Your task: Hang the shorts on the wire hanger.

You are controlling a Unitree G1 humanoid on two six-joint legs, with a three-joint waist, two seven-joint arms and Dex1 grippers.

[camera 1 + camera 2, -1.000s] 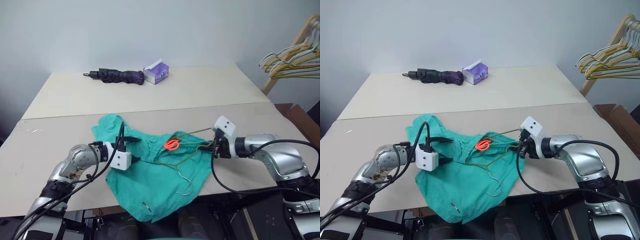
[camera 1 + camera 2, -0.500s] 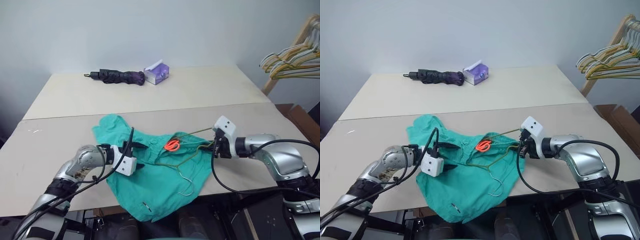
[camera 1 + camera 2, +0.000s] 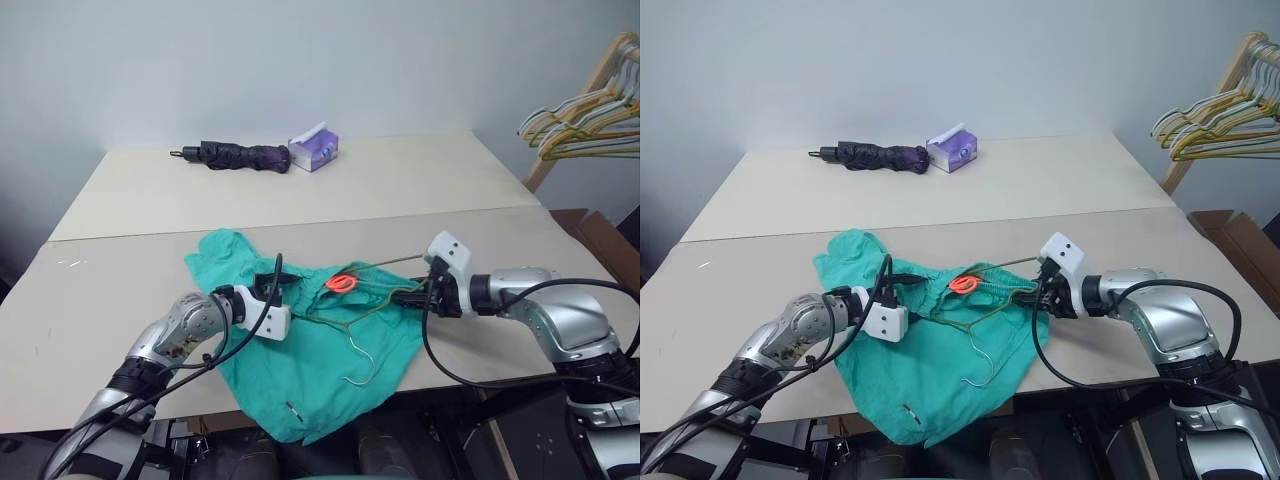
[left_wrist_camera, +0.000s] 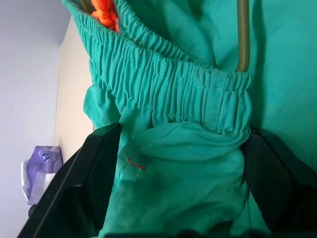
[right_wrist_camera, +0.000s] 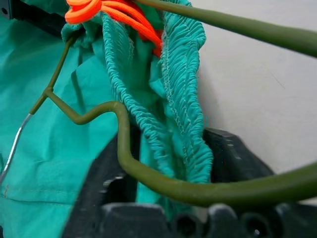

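Right wrist view: right tool apart around the shorts, wire hanger partly cloth-hidden.

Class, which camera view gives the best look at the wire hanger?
The left eye view: the wire hanger lies partly inside the shorts' waistband, hook toward the table's near edge. The right eye view matches. The wrist views show short stretches of wire by the waistband.

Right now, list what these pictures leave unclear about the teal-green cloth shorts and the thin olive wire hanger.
- Teal-green cloth shorts: lower hem drops past the table edge, head views.
- Thin olive wire hanger: part of the wire runs inside the gathered waistband.
- Left gripper: cloth between open fingers; contact unclear.
- Right gripper: grip unclear.
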